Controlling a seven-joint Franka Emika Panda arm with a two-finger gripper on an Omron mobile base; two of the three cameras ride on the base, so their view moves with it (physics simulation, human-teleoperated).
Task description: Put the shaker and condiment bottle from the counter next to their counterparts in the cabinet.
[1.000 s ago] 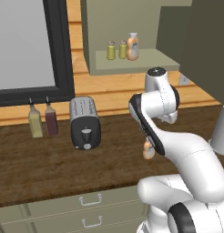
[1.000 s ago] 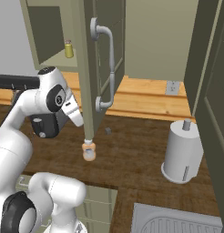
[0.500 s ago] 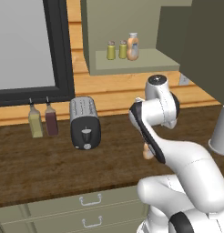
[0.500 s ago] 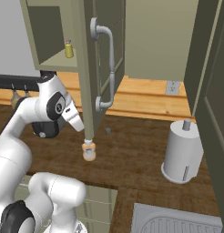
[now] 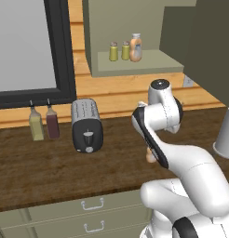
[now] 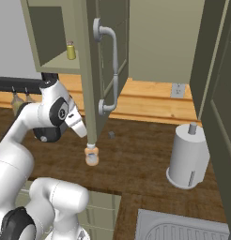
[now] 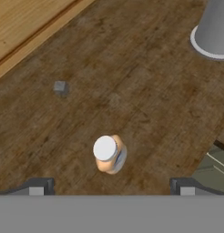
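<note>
Kitchen setting. Dark wood-grain tabletop (image 5: 42,172) over pale grey-green drawers (image 5: 88,216) with silver handles; light wooden plank wall (image 5: 116,100) behind. A black-framed window (image 5: 28,46) at left — beside it, olive wall cupboards with a door (image 6: 105,61) standing ajar. A grey sink (image 6: 183,229) lies at lower right.

Condiment bottle (image 5: 150,157) mostly behind arm, paper towel roll (image 5: 225,135) cut by right edge, fingers (image 7: 37,187) barely showing

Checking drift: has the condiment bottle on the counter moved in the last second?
No. The condiment bottle stands upright below the cabinet door's lower corner, same as a second ago.
</note>
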